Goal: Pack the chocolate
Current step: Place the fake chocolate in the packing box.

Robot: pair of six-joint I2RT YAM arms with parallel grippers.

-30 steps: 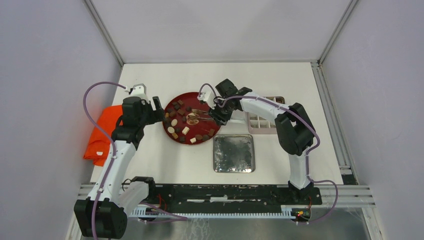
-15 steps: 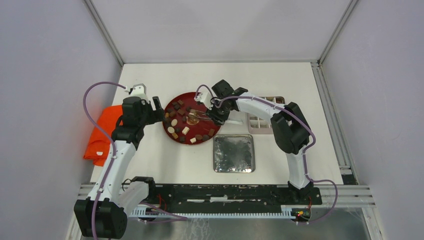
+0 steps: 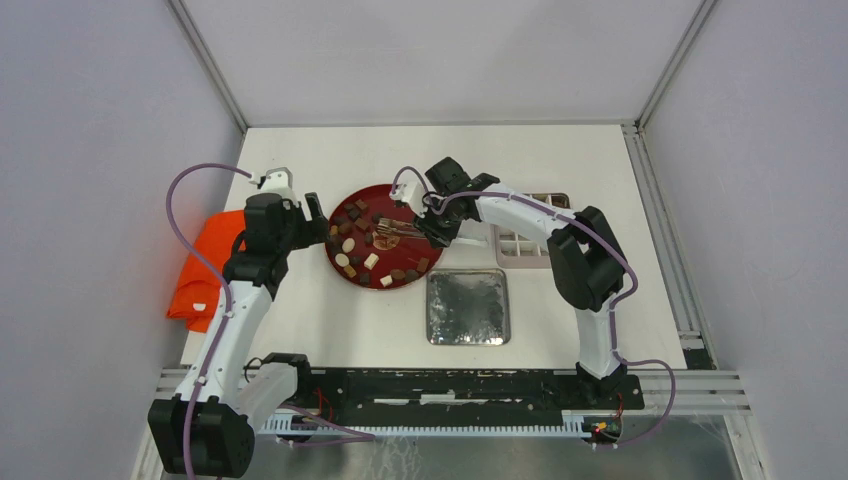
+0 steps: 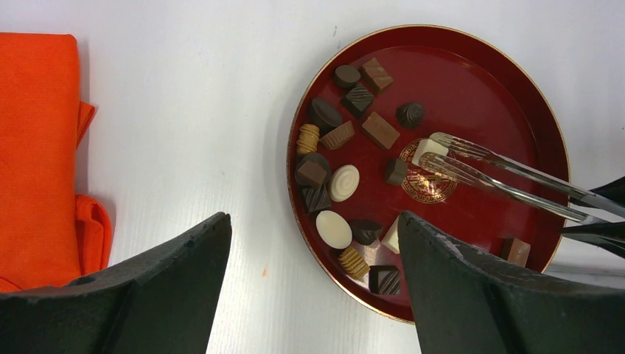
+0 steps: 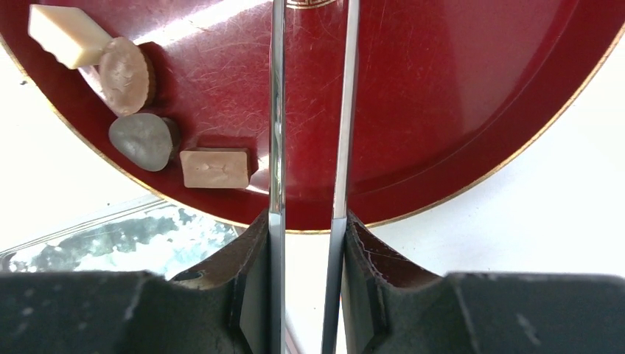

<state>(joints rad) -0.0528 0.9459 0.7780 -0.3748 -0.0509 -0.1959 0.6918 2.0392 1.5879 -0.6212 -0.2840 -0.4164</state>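
At the centre of the red plate (image 4: pixel 472 81), the tongs (image 4: pixel 508 181) sit with their two tips either side of one cream-white square (image 4: pixel 427 150). The rest of the chocolate (image 4: pixel 344 182) lies scattered over the plate's left and near parts. The right gripper (image 5: pixel 306 243) is clamped on the tongs' two arms, reaching in from the plate's right side. The left gripper (image 4: pixel 313 243) hangs above the plate's left edge, its fingers spread wide and holding nothing.

Now, that little square looks light and rigid, but smooth. It could well slide or spin out from thin metal tips, and a hard pinch might chip or mark it. The best bet is its two flat opposite sides, tips level at mid-height, squeezing gently.
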